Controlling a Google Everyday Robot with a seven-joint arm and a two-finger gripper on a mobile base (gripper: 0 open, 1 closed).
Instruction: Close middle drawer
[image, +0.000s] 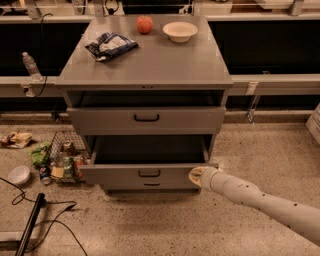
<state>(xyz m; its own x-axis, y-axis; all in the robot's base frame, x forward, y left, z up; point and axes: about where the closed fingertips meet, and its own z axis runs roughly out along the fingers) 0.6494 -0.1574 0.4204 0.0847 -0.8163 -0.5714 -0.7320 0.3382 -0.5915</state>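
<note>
The middle drawer (150, 175) is pulled well out of the grey cabinet, its dark inside open to view, with a small black handle (149, 173) at the centre of its front. My gripper (196, 176), at the end of the white arm (260, 202) coming from the lower right, sits against the right end of that drawer's front panel. The top drawer (146, 120) above stands slightly out. The lowest drawer (151, 184) shows only as a thin strip under the middle one.
On the cabinet top (165, 65) lie a snack bag (111, 46), an orange fruit (144, 24) and a white bowl (180, 31). A wire basket of litter (62, 162), a small bowl (19, 174) and black cables (35, 212) lie on the floor at left.
</note>
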